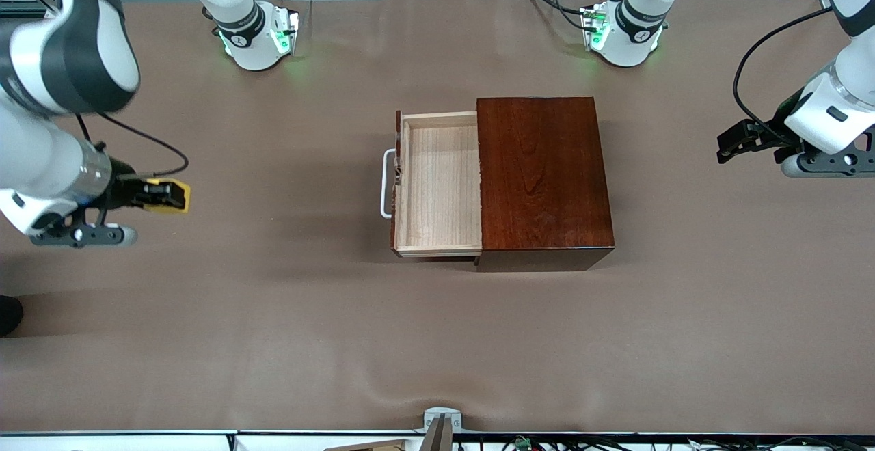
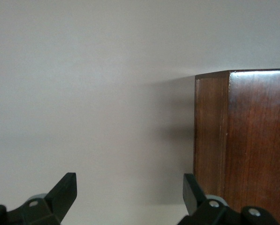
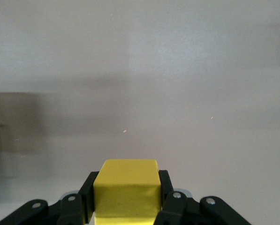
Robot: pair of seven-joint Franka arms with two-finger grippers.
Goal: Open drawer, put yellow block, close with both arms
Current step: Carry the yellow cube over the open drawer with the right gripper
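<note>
Right wrist view shows the yellow block, small, rigid and probably light, pinched squarely on its side faces between the right gripper's jaws above bare tabletop, while the left gripper waits beside the box, jaws apart, drawer open.

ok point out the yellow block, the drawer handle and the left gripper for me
yellow block (image 3: 126, 194): right wrist view, on its front face, held in the right gripper (image 3: 126, 197).
drawer handle (image 1: 385, 193): front view, on the white bar's long side.
left gripper (image 2: 129, 193): left wrist view, midway between its open fingertips.
</note>
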